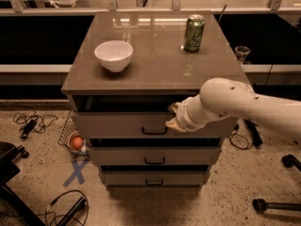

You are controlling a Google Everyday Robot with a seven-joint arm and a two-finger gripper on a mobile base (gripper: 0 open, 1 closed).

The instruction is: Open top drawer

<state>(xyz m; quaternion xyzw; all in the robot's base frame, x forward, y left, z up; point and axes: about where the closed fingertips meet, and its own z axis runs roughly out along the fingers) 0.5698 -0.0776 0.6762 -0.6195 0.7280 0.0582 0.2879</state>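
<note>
The top drawer is the uppermost of three grey-taupe drawers in the cabinet. It stands slightly out, with a dark gap above its front. Its small black bar handle is at the centre. My gripper, on the end of the white arm coming in from the right, is against the drawer front. It sits just right of and above the handle, at the drawer's top edge.
On the cabinet top stand a white bowl and a green can. Two shallower drawers sit shut below. A wire basket with an orange ball, a blue tape cross and cables lie on the floor at left.
</note>
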